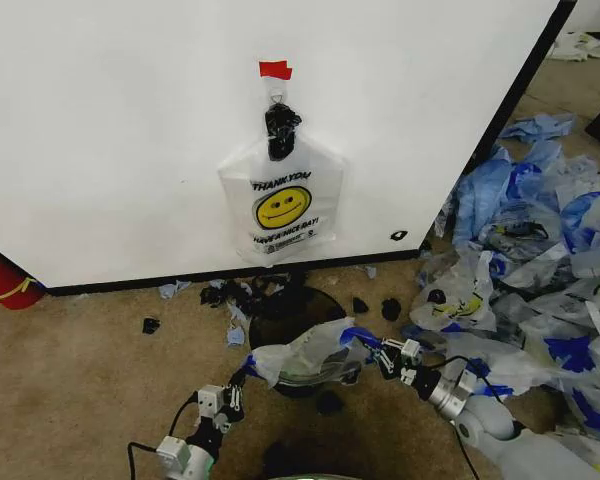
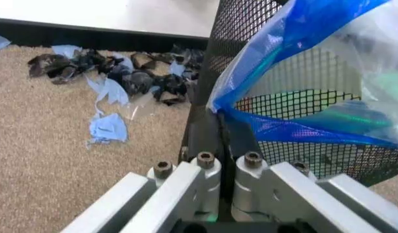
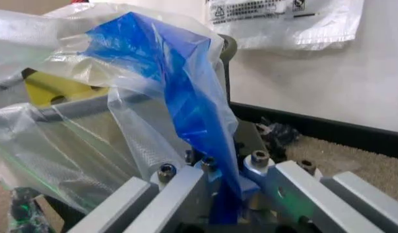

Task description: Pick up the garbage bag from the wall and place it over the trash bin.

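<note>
The garbage bag (image 1: 305, 355) is a thin see-through bag with blue patches and a bit of yellow, stretched across the near side of the black mesh trash bin (image 1: 285, 312) on the carpet. My left gripper (image 1: 242, 385) is at the bag's left end, its fingers shut at the blue edge (image 2: 220, 108) against the bin's mesh wall (image 2: 251, 29). At the bag's right end, my right gripper (image 1: 373, 350) is shut on a blue strip (image 3: 206, 145) of the bag (image 3: 121, 97). The bin's far rim is uncovered.
A whiter smiley "THANK YOU" bag (image 1: 280, 205) hangs from a hook on the white wall, under red tape. Dark and blue scraps (image 1: 230, 295) lie along the baseboard. A big heap of clear-and-blue bags (image 1: 540, 250) covers the floor to the right. A red object (image 1: 0, 280) sits far left.
</note>
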You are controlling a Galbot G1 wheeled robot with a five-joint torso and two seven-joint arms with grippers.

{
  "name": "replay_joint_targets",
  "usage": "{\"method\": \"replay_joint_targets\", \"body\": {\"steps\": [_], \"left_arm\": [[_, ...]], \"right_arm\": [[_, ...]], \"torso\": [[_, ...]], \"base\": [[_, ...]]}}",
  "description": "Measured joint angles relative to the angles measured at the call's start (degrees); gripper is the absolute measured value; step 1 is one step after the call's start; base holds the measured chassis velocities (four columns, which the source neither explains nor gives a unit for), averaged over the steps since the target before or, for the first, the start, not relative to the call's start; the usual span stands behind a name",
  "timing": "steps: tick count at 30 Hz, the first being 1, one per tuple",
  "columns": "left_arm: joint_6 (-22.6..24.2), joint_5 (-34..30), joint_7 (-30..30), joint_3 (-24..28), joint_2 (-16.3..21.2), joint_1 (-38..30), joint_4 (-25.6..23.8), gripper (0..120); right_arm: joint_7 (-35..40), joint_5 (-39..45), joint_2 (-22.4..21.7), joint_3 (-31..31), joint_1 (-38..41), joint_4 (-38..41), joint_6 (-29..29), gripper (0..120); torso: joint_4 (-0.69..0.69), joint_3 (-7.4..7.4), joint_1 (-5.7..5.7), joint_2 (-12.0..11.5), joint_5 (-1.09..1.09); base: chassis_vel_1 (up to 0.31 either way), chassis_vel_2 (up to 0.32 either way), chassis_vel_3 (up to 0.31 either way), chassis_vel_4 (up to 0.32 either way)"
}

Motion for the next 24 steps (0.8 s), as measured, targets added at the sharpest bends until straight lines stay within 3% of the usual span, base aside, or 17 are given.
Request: {"method": "replay_joint_targets", "body": {"steps": [18,24], "left_arm": [[0.21,-0.26,-0.69,3.56,-1.02,-3.44,2.39,0],[0.17,-0.32,-0.78,3.79,-0.98,-4.04,2.73,0]], "right_arm": [[0.47,-0.5,0.9,-0.22,1.13,-1.0,-0.04,0],[5.14,-3.02,1.41,-0.88,1.35,-1.36,0.75,0]], "torso": [[0.0,0.0,0.0,0.0,-0.01],[0.0,0.0,0.0,0.0,0.0]], "base": [[0.0,0.0,0.0,0.0],[0.0,0.0,0.0,0.0]]}}
